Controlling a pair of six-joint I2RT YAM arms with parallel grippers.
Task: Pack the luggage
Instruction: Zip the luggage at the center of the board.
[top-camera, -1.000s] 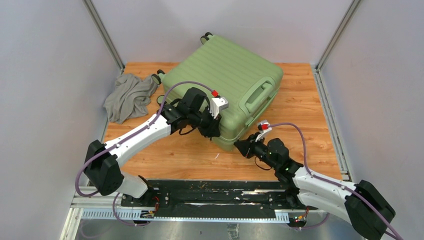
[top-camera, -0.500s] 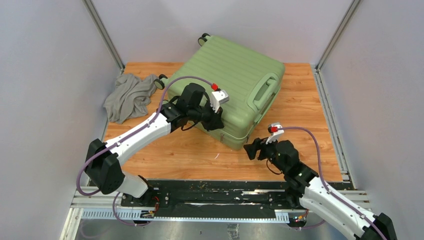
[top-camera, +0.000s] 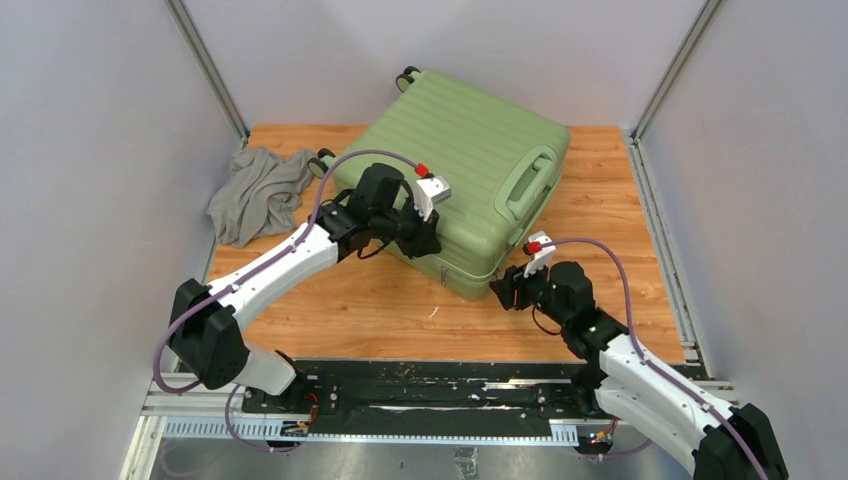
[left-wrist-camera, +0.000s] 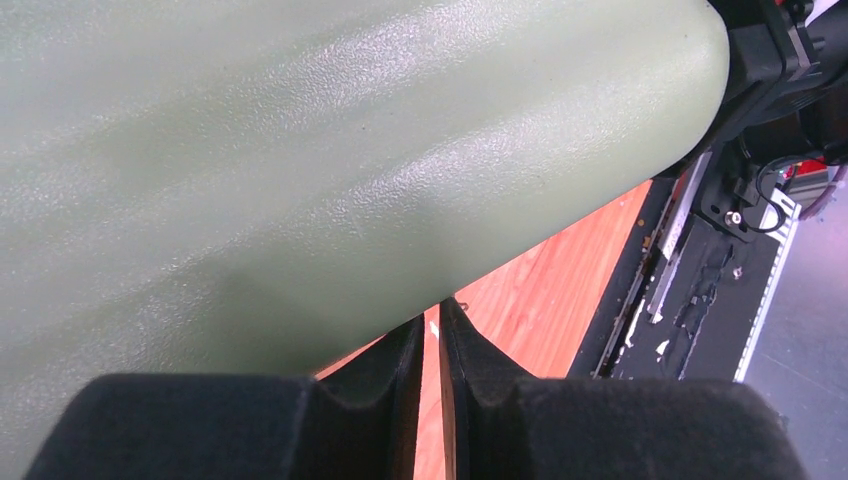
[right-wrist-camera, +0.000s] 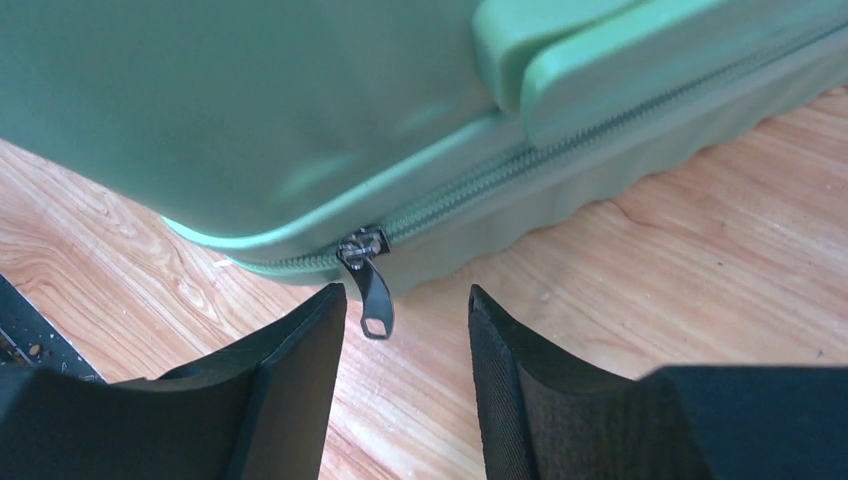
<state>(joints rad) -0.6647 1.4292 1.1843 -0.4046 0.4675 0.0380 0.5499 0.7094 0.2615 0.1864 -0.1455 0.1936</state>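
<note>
The luggage (top-camera: 460, 170) is a light-green ribbed hard-shell case lying closed and flat on the wooden table, its side handle (top-camera: 527, 185) facing right. My left gripper (top-camera: 430, 245) is pressed against its near-left side. In the left wrist view the shell (left-wrist-camera: 300, 150) fills the upper left, and that gripper (left-wrist-camera: 431, 315) is shut to a thin slit with nothing between the pads. My right gripper (top-camera: 503, 290) stands open at the near corner. In the right wrist view the black zipper pull (right-wrist-camera: 372, 295) hangs from the zip, just ahead of the open gripper (right-wrist-camera: 405, 290) and nearer its left finger.
A crumpled grey cloth (top-camera: 258, 193) lies at the table's back left, beside a suitcase wheel (top-camera: 322, 162). Another wheel (top-camera: 410, 75) pokes past the far edge. Grey walls close in on both sides. The black base rail (top-camera: 430, 380) runs along the near edge.
My right gripper has opened, drawn back from the suitcase's near corner, then come in again toward the zipper pull. The suitcase shifted slightly away. The left gripper stayed shut against it.
</note>
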